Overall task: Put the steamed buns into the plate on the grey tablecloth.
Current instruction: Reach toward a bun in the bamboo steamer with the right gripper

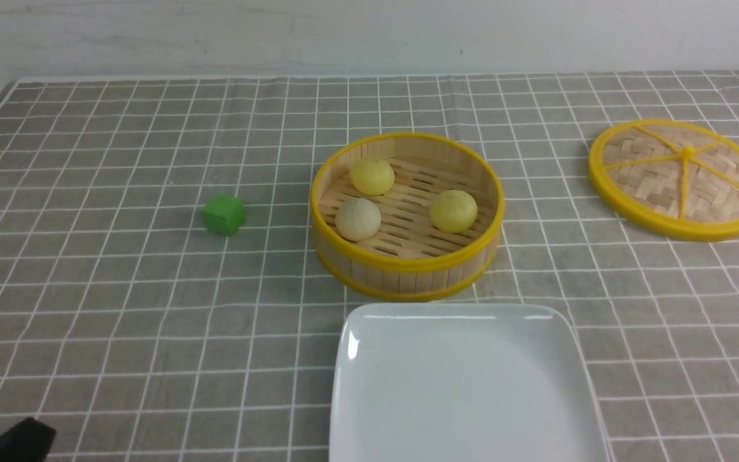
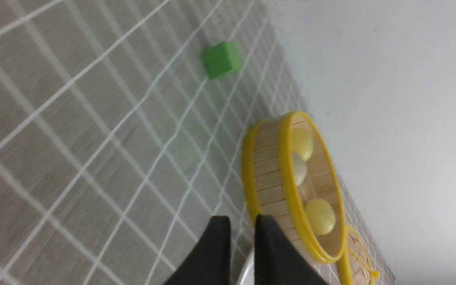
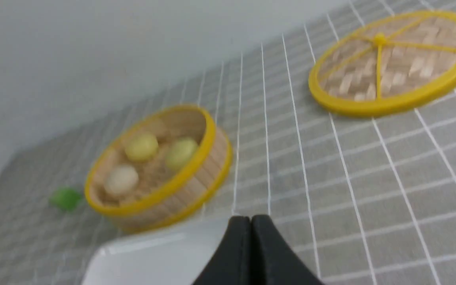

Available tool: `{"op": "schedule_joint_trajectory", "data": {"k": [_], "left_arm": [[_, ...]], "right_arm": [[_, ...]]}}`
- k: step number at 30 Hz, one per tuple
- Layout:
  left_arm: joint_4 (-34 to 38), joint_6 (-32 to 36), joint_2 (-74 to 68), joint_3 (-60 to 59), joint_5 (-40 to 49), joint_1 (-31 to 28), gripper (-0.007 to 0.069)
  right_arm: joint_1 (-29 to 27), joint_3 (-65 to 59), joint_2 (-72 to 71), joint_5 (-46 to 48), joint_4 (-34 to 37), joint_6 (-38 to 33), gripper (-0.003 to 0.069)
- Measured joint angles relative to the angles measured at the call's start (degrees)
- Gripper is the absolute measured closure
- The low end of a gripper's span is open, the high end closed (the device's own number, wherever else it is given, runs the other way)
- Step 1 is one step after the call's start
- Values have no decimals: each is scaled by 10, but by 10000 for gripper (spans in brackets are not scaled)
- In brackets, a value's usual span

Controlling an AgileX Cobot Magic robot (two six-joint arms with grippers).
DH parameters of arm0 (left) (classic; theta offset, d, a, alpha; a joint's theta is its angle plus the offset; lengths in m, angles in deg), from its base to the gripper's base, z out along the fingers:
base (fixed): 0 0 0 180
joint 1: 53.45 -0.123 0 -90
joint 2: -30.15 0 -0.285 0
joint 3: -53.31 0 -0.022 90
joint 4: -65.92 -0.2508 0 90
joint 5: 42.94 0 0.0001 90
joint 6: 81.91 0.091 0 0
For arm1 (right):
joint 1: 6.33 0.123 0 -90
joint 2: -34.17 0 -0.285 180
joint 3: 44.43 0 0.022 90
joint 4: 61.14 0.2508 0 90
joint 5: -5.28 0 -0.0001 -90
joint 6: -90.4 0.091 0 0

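Observation:
Three steamed buns sit in the round bamboo steamer (image 1: pixel 406 263): a pale yellow bun (image 1: pixel 372 176) at the back, a beige-white bun (image 1: pixel 358 219) at front left, and a pale yellow bun (image 1: pixel 453 210) at the right. The white plate (image 1: pixel 466 385) lies empty on the grey tablecloth (image 1: pixel 119 308), just in front of the steamer. My left gripper (image 2: pixel 242 221) is empty with a narrow gap between its fingers, low at the near left, pointing toward the steamer (image 2: pixel 267 174). My right gripper (image 3: pixel 250 219) is shut and empty, over the plate's near edge (image 3: pixel 164 253).
A green cube (image 1: pixel 224 214) lies left of the steamer. The flat woven lid (image 1: pixel 680 178) lies at the far right. A black part of my left arm (image 1: pixel 16 443) shows at the bottom left corner. A white wall bounds the far edge.

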Motion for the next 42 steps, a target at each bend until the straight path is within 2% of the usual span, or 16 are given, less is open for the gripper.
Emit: {"op": "schedule_joint_trajectory", "data": {"k": [1,3,7,9,10,11,14,18,19,24,29,30,32,35,38,42], "left_arm": [[0,0,-1,4,0,0,562],[0,53,-32,55,52,0,615],[-10,127,-149,119,160,0,623],[-15,172,-221,156,211,0,623],[-15,172,-221,160,211,0,623],[-17,208,-270,182,243,0,623],[-18,276,-366,232,287,0,623],[-19,306,-442,267,287,0,618],[-19,306,-444,270,287,0,618],[-19,307,-487,282,282,0,584],[-19,307,-491,282,261,0,487],[-19,307,-491,282,260,0,483],[-19,307,-491,282,255,0,427],[-19,303,-491,282,254,0,361],[-19,292,-491,282,254,0,328],[-19,282,-492,282,253,0,319]], "right_arm": [[0,5,8,7,0,-3,666],[0,63,114,89,5,-38,660],[0,140,282,165,51,-114,651],[0,167,360,175,96,-178,642],[0,167,368,175,101,-185,641],[0,183,419,178,132,-231,633],[0,231,526,192,196,-307,608],[26,324,641,213,223,-342,557],[26,330,647,214,223,-342,552],[105,491,792,232,184,-304,456],[186,718,960,277,35,-174,315],[186,726,965,280,28,-168,309],[216,827,1025,312,-55,-110,250],[243,926,1088,327,-142,-63,202],[260,992,1129,327,-190,-43,183],[266,1025,1158,329,-199,-39,183]]}}
